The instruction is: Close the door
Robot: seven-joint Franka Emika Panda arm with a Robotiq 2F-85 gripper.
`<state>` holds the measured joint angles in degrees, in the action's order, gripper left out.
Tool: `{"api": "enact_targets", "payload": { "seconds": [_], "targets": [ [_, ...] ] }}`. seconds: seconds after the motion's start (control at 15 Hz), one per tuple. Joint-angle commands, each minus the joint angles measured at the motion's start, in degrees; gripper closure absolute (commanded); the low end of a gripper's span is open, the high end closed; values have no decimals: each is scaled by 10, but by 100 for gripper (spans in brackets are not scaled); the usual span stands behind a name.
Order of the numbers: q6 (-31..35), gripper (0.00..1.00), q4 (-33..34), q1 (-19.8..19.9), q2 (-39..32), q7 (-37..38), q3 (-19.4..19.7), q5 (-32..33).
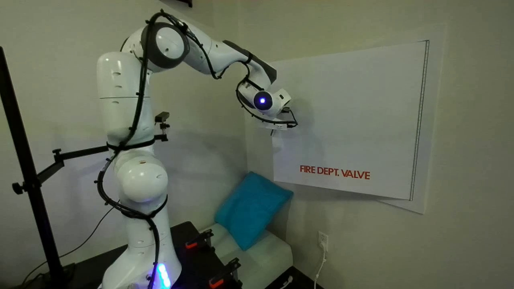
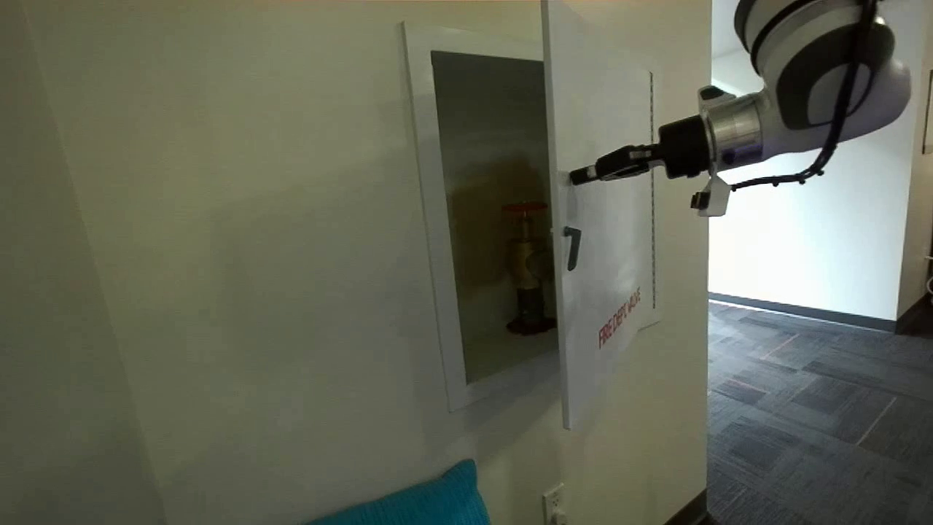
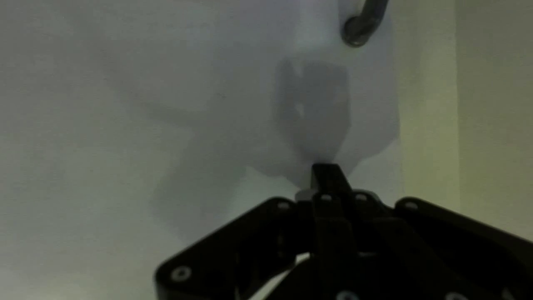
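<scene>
The door [image 1: 361, 108] is a large white panel with red "FIRE DEPT. VALVE" lettering. It is hinged on the wall and stands ajar, also seen in an exterior view [image 2: 609, 233] with the cabinet opening showing behind it. A small dark latch [image 2: 573, 248] sits near its free edge; it also shows at the top of the wrist view [image 3: 362, 27]. My gripper [image 2: 583, 175] is shut and empty. Its fingertips [image 3: 329, 173] are at the door's outer face, near the free edge and above the latch. They look to be touching the panel.
A white frame [image 2: 441, 219] surrounds the cabinet opening. Inside stands a valve with a red wheel [image 2: 525, 208]. A blue pillow [image 1: 253, 210] rests on a light seat [image 1: 265, 255] below the door. A wall outlet [image 1: 323, 237] is below. A black stand [image 1: 30, 160] is beside the arm.
</scene>
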<state>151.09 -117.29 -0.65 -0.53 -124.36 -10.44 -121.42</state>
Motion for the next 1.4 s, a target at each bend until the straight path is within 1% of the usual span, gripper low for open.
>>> {"api": "enact_targets", "payload": {
  "seconds": [0.0,0.27,0.6,0.8,1.0,1.33],
  "targets": [
    [77,100,123,-15,-94,-76,-11,-34],
    [140,100,239,-42,-186,-100,-7,-26],
    [212,100,374,-74,-285,-71,0,14],
    [247,100,428,-87,-323,-60,2,30],
    [281,100,468,-95,-351,-42,-1,43],
    [321,100,498,-104,-376,11,-8,83]
  ]
}}
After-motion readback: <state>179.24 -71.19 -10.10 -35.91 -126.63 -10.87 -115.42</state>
